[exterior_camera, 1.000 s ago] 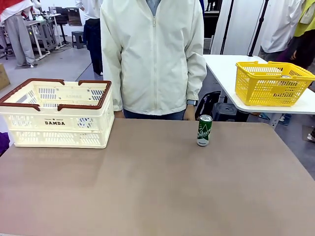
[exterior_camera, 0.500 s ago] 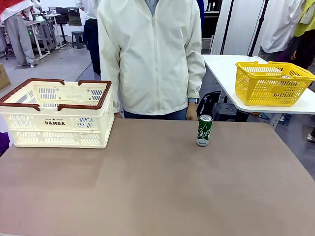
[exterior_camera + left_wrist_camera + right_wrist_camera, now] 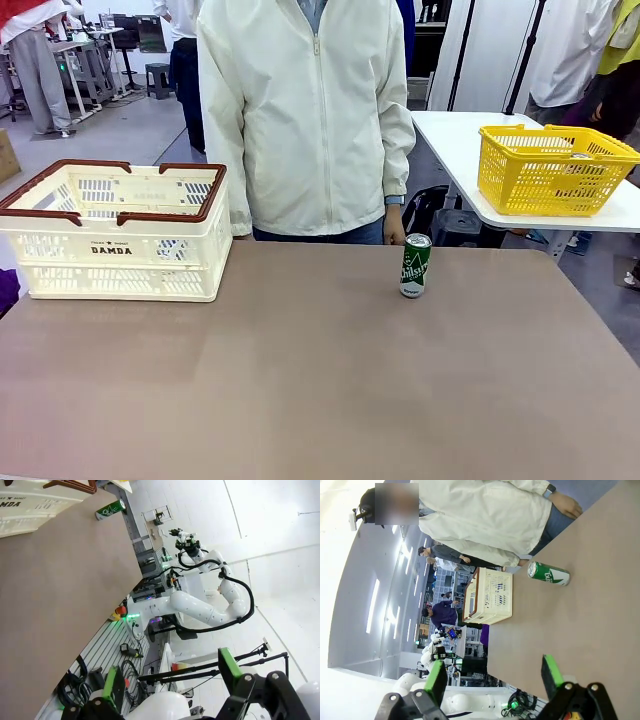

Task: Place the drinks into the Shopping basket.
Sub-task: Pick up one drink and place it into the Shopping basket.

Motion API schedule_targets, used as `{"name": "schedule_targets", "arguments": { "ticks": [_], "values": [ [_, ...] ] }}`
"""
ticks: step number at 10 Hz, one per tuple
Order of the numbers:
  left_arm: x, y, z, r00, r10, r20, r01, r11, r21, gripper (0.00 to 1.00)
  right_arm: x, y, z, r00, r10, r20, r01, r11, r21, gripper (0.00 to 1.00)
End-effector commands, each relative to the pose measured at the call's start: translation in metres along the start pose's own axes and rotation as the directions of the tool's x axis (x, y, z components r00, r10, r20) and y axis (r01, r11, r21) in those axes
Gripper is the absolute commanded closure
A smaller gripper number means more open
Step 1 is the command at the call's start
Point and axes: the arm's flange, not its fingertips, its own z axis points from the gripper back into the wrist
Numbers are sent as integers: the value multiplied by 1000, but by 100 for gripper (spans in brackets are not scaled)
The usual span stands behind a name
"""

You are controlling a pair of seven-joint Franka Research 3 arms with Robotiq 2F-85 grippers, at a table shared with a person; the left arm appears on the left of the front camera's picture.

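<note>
Both wrists are rolled sideways, off the table [image 3: 320, 390], the left gripper [image 3: 170, 674] and right gripper [image 3: 493, 676] each gaping wide and empty, the green can [image 3: 415, 266] standing upright far beyond them near the far edge, the Shopping basket [image 3: 110, 264] well apart at far left.

Green white-lettered can [image 3: 415, 266]; cream, brown-rimmed Shopping basket [image 3: 120, 235].

A slim green can [image 3: 415, 266] with white script and silver ends stands upright on the table [image 3: 300, 380], well ahead of the right gripper [image 3: 492, 675]. The cream slotted, brown-rimmed Shopping basket [image 3: 110, 250] sits upright, well apart from the can and far ahead of the left gripper [image 3: 170, 672].
</note>
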Motion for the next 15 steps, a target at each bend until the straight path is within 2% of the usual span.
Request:
{"name": "schedule_targets", "arguments": {
  "ticks": [1, 2, 3, 4, 5, 6, 7, 8, 9, 10, 11, 12, 13, 15],
  "values": [
    [0, -3, 0, 1000, -3, 9, 4, 1000, -25, 0, 1, 1, 1, 1000, 25, -3, -25, 1000, 4, 0],
    [0, -3, 0, 1000, -3, 9, 4, 1000, -25, 0, 0, 0, 0, 1000, 0, 0, 0, 1000, 0, 0],
    [0, -3, 0, 1000, -3, 9, 4, 1000, -25, 0, 2, 18, -16, 998, 43, -56, -47, 995, -86, 0],
    [0, -3, 0, 1000, -3, 9, 4, 1000, -25, 0, 3, 44, -52, 975, 130, -178, -163, 968, -188, 0],
    [0, -3, 0, 1000, -3, 9, 4, 1000, -25, 0, 0, 72, -102, 917, 214, -335, -308, 915, -260, 0],
    [0, -3, 0, 1000, -3, 9, 4, 1000, -25, 0, -7, 93, -158, 838, 255, -482, -460, 807, -372, 0],
    [0, -3, 0, 1000, -3, 9, 4, 1000, -25, 0, -23, 106, -214, 750, 274, -602, -610, 640, -468, 0],
    [0, -3, 0, 1000, -3, 9, 4, 1000, -25, 0, -45, 116, -245, 658, 304, -689, -706, 566, -425, 0],
    [0, -3, 0, 1000, -3, 9, 4, 1000, -25, 0, -65, 126, -253, 585, 351, -731, -766, 536, -356, 0],
    [0, -3, 0, 1000, -3, 9, 4, 1000, -25, 0, -75, 141, -224, 584, 420, -694, -748, 611, -259, 0],
    [0, -3, 0, 1000, -3, 9, 4, 1000, -25, 0, -74, 129, -260, 733, 307, -608, -609, 695, -383, 0],
    [0, -3, 0, 1000, -3, 9, 4, 1000, -25, 0, -74, 129, -260, 733, 307, -608, -609, 695, -383, 0],
    [0, -3, 0, 1000, -3, 9, 4, 1000, -25, 0, -89, 141, -265, 641, 347, -684, -700, 631, -336, 0],
    [0, -3, 0, 1000, -3, 9, 4, 1000, -25, 0, -78, 146, -316, 685, 274, -675, -682, 566, -463, 0]
  ]
}}
